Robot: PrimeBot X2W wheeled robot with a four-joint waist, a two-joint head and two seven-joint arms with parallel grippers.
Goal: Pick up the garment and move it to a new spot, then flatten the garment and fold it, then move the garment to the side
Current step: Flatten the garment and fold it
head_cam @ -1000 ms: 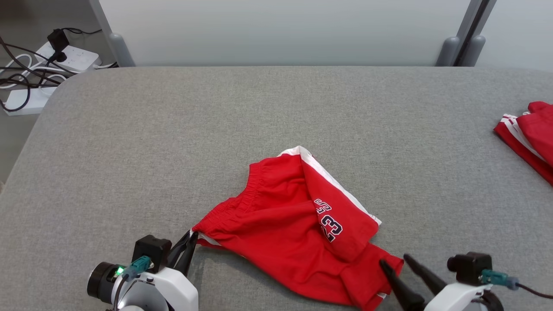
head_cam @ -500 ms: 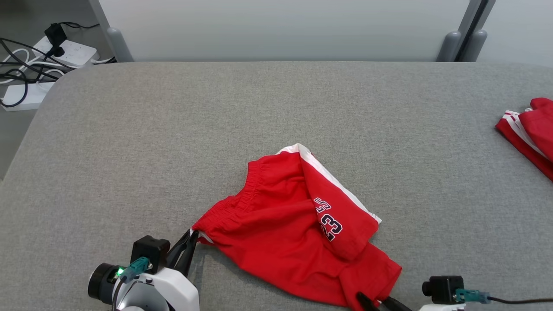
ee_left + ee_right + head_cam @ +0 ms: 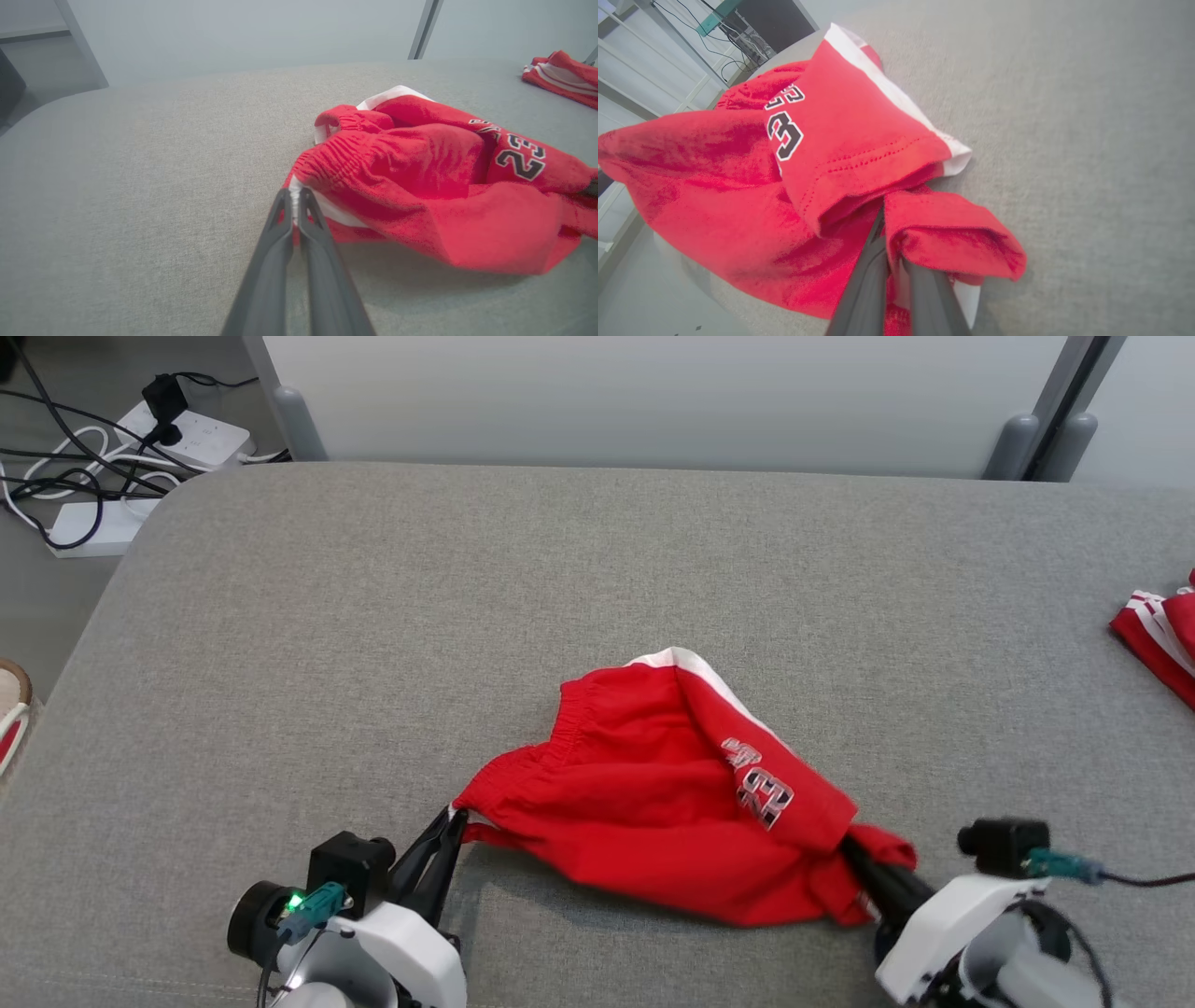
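The garment (image 3: 653,812) is a pair of red shorts with white side stripes and a dark "23", bunched near the front of the grey table (image 3: 467,616). My left gripper (image 3: 452,821) is shut on the white-edged waistband corner (image 3: 293,186) at the shorts' left end. My right gripper (image 3: 851,854) is shut on a fold of red cloth (image 3: 896,233) at the shorts' right end, its fingertips buried in the fabric. The shorts (image 3: 444,186) hang slightly off the table between the two grippers, casting a shadow beneath.
Another red and white garment (image 3: 1158,644) lies at the table's right edge, also in the left wrist view (image 3: 560,74). Power strips and cables (image 3: 121,457) lie on the floor at the far left. A shoe (image 3: 9,709) shows at the left edge.
My right gripper went from open beside the shorts to shut on their right end. The shorts are now held between both grippers. The camera has shifted.
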